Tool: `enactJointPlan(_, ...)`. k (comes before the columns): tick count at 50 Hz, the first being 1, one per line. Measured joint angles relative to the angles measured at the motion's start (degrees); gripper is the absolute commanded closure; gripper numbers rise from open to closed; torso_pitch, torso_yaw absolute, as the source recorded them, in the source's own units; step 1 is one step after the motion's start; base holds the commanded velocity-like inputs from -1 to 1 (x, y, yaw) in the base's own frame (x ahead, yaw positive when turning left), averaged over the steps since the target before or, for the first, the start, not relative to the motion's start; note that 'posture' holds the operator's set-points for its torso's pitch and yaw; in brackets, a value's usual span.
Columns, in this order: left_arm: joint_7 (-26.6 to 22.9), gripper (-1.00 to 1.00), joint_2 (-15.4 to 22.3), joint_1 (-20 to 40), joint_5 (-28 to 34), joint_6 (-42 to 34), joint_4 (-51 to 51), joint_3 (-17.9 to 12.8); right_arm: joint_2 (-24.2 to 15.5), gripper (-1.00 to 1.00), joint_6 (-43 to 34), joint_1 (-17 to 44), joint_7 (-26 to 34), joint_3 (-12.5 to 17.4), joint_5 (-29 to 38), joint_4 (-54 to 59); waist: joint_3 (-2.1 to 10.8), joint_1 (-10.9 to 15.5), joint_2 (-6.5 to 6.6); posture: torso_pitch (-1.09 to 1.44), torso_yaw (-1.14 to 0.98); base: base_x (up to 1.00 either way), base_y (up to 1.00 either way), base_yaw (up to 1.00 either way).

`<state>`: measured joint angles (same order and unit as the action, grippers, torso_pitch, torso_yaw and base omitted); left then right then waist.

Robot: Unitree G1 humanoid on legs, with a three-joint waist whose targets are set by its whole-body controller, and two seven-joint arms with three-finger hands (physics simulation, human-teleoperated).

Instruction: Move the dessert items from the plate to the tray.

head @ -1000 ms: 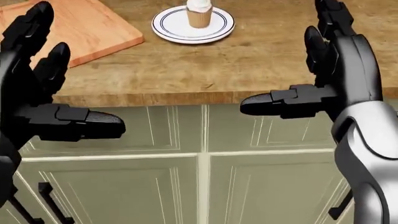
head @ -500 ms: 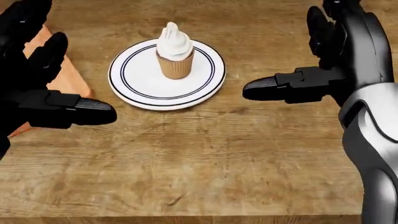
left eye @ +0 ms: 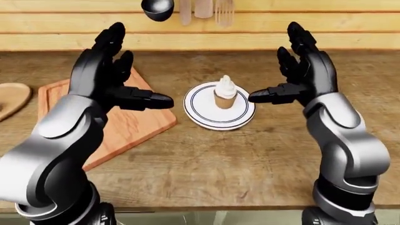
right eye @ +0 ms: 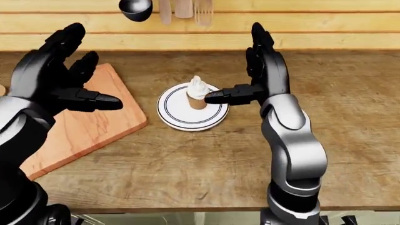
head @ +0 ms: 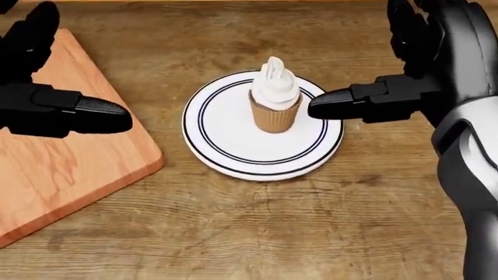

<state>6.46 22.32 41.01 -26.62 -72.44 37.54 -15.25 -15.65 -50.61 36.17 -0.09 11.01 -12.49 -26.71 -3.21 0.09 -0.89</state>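
A cupcake [head: 274, 108] with white swirled frosting stands upright on a white plate [head: 226, 146] with blue rings, in the middle of the wooden counter. A light wooden board, the tray [head: 62, 163], lies to the plate's left. My left hand [left eye: 128, 77] is open, raised over the board's right part, thumb pointing at the plate. My right hand [left eye: 281, 75] is open just right of the cupcake, its thumb tip [head: 320, 107] close beside the cupcake's wrapper. Neither hand holds anything.
A black ladle [left eye: 157, 8], a wooden spatula [left eye: 185, 10] and a fork [left eye: 224, 10] hang on the wooden wall at the top. A rounded wooden piece [left eye: 11, 97] lies at the left edge. The counter's near edge [left eye: 206, 206] runs along the bottom.
The camera has tilted up from the cabinet doors to the countertop, so plate and cupcake slid down and then right in view. My right thumb now sits close to the cupcake.
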Motion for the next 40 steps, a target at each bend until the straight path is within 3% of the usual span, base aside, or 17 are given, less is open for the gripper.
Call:
enactJointPlan(7,-0.22,-1.00,-0.45,5.97,1.20,-3.63,1.12,3.11,-1.46,-1.00,-0.35,-0.09,-0.63,1.73,-0.98,-0.21,0.24,0.36,0.78,0.00,0.00,0.00,0.00,0.00)
enactJointPlan(16,-4.29,-1.00,-4.10,14.22,11.86,-4.46,-3.10,14.46,-2.65,-1.00,-0.14,-0.76,-1.06,2.77,-2.62,0.35,0.15,0.41,0.14,0.00,0.00,0.00,0.00,0.00)
enactJointPlan(23,-12.08,-1.00,-9.40,17.96,23.88,-1.80,-8.95,20.40,-2.99,-1.00,-0.08,-0.98,-1.91,2.66,-3.67,0.32,0.34,0.15,-0.40,0.00,0.00,0.00,0.00,0.00)
enactJointPlan(30,-23.94,-1.00,-13.42,17.37,38.63,3.49,-11.74,27.09,-3.35,-1.00,-0.08,-1.38,-2.27,2.64,-4.17,0.51,0.25,0.04,-0.71,0.00,0.00,0.00,0.00,0.00)
enactJointPlan(35,-31.60,-1.00,-17.67,16.93,49.38,11.74,-19.05,25.93,-3.58,-1.00,0.19,-1.39,-2.44,2.89,-4.29,0.91,0.73,0.24,-0.26,0.00,0.00,0.00,0.00,0.00)
enactJointPlan(40,-34.13,-1.00,-21.83,16.70,57.29,20.69,-25.58,23.29,-3.65,-1.00,0.37,-1.53,-2.72,2.77,-4.31,1.11,1.28,0.29,-0.20,0.00,0.00,0.00,0.00,0.00)
